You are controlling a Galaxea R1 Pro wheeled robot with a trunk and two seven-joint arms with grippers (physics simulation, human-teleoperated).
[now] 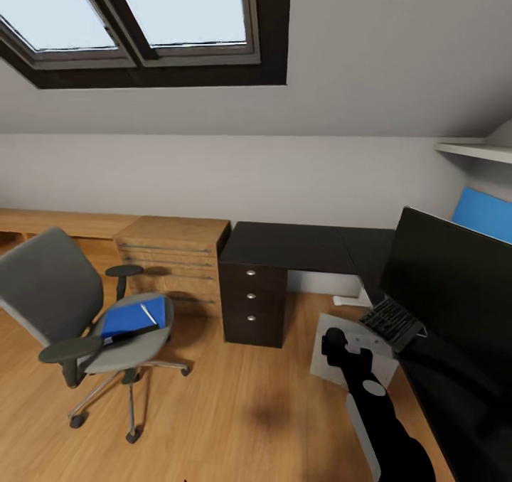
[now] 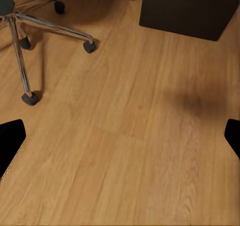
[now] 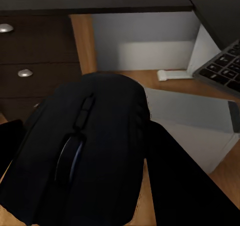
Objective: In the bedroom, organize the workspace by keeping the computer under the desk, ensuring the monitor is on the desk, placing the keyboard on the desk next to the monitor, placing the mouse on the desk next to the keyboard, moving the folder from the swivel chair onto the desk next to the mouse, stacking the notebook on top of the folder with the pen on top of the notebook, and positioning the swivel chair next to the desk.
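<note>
Wooden plank floor (image 1: 235, 404) runs across the attic bedroom I am steering through, under a sloped white ceiling with a dark-framed skylight (image 1: 142, 20). Against the far wall a light wooden drawer cabinet (image 1: 171, 261) stands just beside the black L-shaped bench (image 1: 299, 244), whose three drawers (image 1: 250, 296) carry round silver knobs.

My right fingers (image 3: 75, 151) are closed around the black mouse (image 3: 85, 156); in the right wrist view it sits clamped between them, scroll wheel toward the camera. Past the mouse lies the light grey computer (image 1: 341, 357), on the floor under the bench's near wing. In the head view the keyboard (image 1: 392, 320) rests tilted on the bench edge, just beyond and to the right of those fingers, touching the foot area of the wide black monitor (image 1: 455, 283). Something bright blue (image 1: 483, 215) shows behind the monitor; I cannot tell what it is.

My left fingers (image 2: 120, 136) are spread wide with nothing between them, hanging above bare floor, with the chrome base of the swivel chair (image 1: 71, 304) near them. On the chair's seat lies the blue folder (image 1: 131, 318), a thin pale stick-like object (image 1: 148, 315) resting on it, well apart from the bench.
</note>
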